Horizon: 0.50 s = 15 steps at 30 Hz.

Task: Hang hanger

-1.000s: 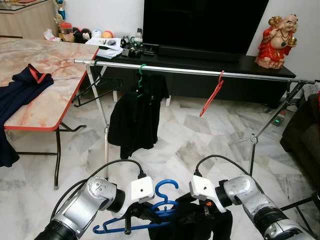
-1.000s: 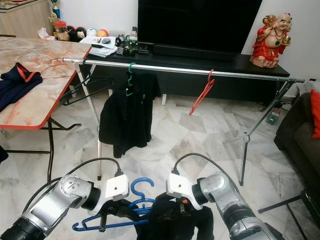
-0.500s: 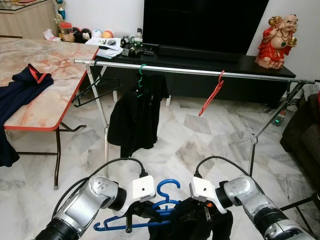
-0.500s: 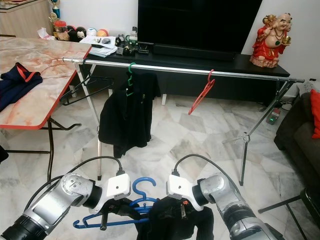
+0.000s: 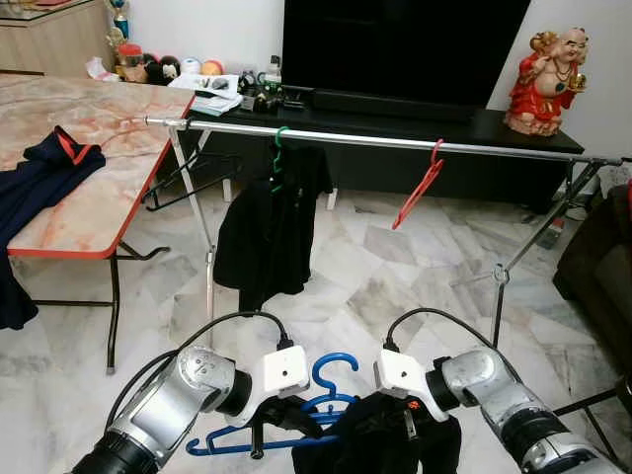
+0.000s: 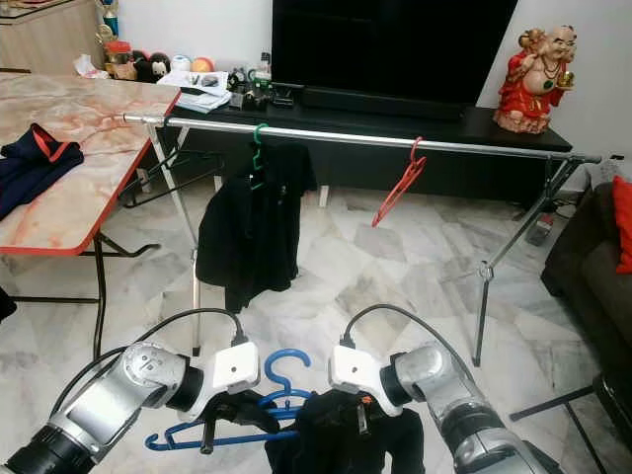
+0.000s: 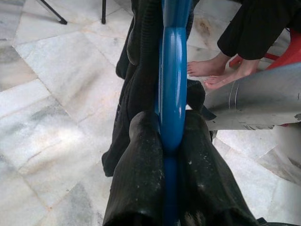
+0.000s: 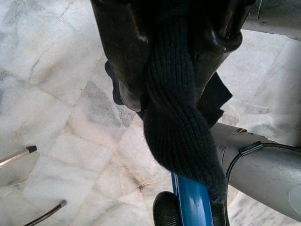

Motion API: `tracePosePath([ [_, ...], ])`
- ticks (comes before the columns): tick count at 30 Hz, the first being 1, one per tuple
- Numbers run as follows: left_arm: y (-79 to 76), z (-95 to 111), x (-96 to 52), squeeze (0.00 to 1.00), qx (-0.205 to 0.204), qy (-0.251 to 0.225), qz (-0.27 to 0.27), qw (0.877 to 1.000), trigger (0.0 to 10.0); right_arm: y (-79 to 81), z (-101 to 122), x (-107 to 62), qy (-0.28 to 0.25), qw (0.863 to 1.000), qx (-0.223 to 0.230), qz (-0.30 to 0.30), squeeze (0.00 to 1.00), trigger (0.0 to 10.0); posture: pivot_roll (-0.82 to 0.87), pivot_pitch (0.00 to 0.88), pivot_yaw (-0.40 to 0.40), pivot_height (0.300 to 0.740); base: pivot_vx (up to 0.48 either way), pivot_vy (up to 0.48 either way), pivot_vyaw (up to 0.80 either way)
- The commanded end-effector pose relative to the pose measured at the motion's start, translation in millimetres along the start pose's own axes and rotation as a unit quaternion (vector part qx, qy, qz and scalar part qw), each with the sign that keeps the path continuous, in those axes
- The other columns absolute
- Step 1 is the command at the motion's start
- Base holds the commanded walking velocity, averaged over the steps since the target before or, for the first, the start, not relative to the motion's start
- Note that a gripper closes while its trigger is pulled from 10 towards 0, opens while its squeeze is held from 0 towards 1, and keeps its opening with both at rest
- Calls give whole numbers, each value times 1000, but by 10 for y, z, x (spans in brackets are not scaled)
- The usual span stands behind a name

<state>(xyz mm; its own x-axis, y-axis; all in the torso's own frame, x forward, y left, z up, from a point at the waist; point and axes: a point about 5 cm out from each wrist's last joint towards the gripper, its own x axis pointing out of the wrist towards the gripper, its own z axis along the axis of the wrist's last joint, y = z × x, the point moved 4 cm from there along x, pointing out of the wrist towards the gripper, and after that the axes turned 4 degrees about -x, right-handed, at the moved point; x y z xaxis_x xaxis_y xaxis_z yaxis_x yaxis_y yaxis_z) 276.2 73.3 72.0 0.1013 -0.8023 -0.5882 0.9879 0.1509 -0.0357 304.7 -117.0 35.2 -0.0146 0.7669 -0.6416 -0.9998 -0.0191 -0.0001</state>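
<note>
blue hanger held low, rail ahead

you have the left gripper (image 7: 171, 141) pinched tight on the blue hanger (image 5: 296, 425), its two black fingers (image 7: 141, 174) pressed against the blue bar on either side. your right gripper (image 8: 176, 52) is clamped on the black knit garment (image 5: 395, 439), which bunches between its fingers and drapes over the hanger's right end. both sit low and near, just in front of you, above the marble floor (image 5: 375, 267).

farther off, the metal clothes rail (image 5: 395, 143) runs left to right across the room. a black garment on a green hanger (image 5: 279, 158) hangs toward its left, and an empty red hanger (image 5: 420, 188) hangs tilted toward its right. a marble-topped table (image 5: 99, 148) with a dark blue garment (image 5: 39, 183) stands at the far left. in your left wrist view, a person's bare feet (image 7: 211, 73) rest on the floor beyond the hanger.
</note>
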Motion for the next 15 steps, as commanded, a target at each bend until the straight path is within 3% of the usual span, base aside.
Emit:
tracePosePath([
  [1,74,222,-30,0,35,-23,15,999,10000,5,-19,-1,6,1000,6,4,0,0,134,0,-120,740,0,0,0],
  [10,105,185,-52,0,45,-15,18,999,10000,30,-30,7,5,1000,5,10,0,0,130,0,-118,740,0,0,0],
  [11,97,185,-53,592,45,-17,14,999,10000,26,-33,6,6,1000,5,7,0,0,128,0,-118,740,0,0,0],
  [12,86,195,-55,843,44,-23,11,999,10000,19,-36,5,5,1000,5,3,0,0,128,0,-118,740,0,0,0],
  [13,80,201,-59,1000,46,-26,9,999,10000,19,-37,4,5,1000,6,2,0,0,128,0,-118,740,0,0,0],
  [15,74,195,-70,1000,43,-26,6,999,10000,30,-53,3,7,1000,8,4,0,0,128,0,-118,740,0,0,0],
])
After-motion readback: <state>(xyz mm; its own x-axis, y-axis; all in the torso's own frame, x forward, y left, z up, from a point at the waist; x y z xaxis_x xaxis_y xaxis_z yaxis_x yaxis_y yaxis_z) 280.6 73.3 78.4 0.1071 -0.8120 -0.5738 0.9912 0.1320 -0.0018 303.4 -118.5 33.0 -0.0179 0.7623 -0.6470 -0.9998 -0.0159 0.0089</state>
